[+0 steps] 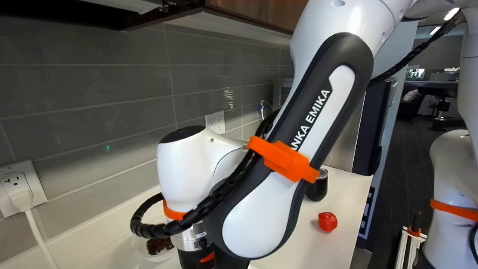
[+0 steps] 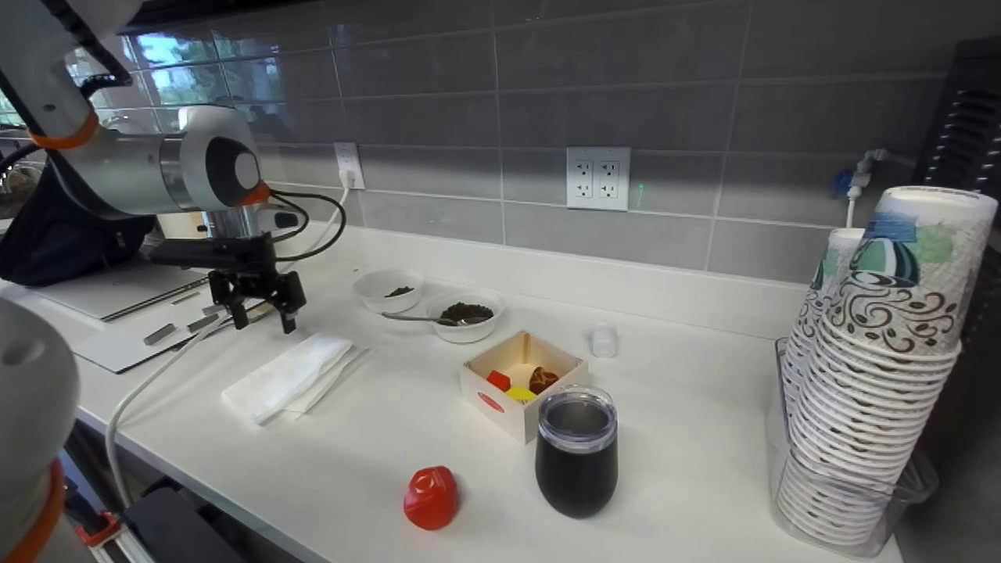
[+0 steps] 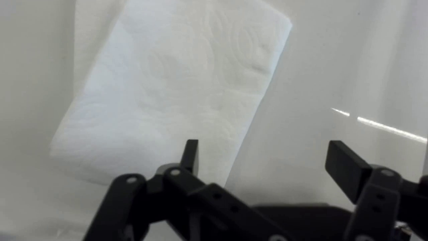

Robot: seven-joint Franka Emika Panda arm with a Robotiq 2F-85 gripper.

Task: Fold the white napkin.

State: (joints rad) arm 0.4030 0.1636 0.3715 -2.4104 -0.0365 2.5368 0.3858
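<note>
In an exterior view, white arm (image 1: 306, 119) over counter (image 1: 317, 250). In an exterior view, white napkin (image 2: 289, 379) (folded in layers) between counter's front and wall edges. In wrist view, gripper (image 3: 265, 153), jaws wide apart, 1 finger (image 3: 189, 152) overlapping napkin.

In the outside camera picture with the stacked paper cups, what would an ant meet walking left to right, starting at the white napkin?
White napkin → round red thing → black tumbler → paper cups. I left out things that overlap these sideways.

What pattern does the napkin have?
The napkin has faint embossed curves, clearest in the wrist view.
</note>
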